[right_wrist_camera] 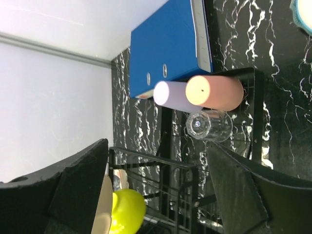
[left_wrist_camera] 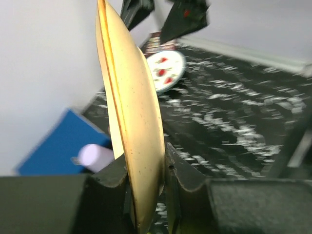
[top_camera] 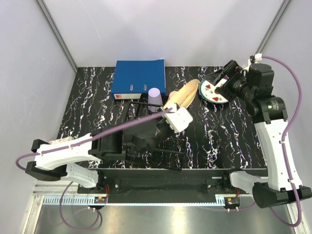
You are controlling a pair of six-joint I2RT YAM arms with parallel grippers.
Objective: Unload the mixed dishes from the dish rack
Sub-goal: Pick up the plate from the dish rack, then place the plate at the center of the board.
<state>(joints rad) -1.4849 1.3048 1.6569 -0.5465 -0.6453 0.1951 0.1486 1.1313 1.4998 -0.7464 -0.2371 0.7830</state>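
Left jaws clamped on the peach plate (left_wrist_camera: 131, 122), held on edge over the rack (right_wrist_camera: 254, 112), its long axis pointing right toward the watermelon plate (top_camera: 214, 92) on the surface (top_camera: 234, 131), right jaws spread wide just beside it

**A tally from the near side**

Two plates: a peach plastic plate (top_camera: 184, 94) and a white watermelon-print plate (top_camera: 215, 93) far right. Two plastic cups: a lilac cup (right_wrist_camera: 171, 94) and a salmon-pink cup (right_wrist_camera: 217, 91). One clear glass (right_wrist_camera: 210, 126), one yellow bowl (right_wrist_camera: 129, 212), one black wire dish rack (right_wrist_camera: 254, 112), one blue binder (top_camera: 139, 78).
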